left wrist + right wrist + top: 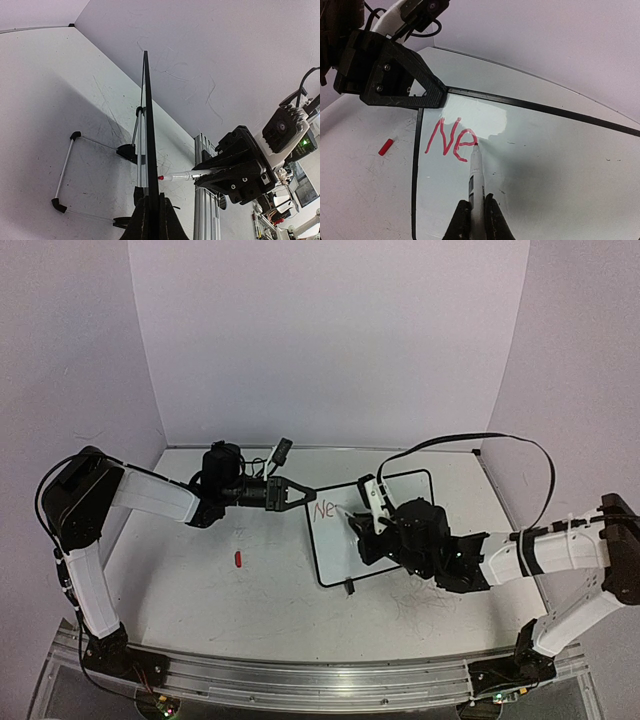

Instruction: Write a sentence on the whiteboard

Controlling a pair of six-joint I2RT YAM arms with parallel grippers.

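The left gripper [298,492] pinched the whiteboard [335,548] edge to stop it sliding. The right gripper [476,214] squeezed a red marker [474,167] to write.

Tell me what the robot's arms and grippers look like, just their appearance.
The left arm and right arm have white shells between black joints. The left gripper and right gripper are black angular plastic with small screws and tapering jaws. A thin black cable loops above the right arm.
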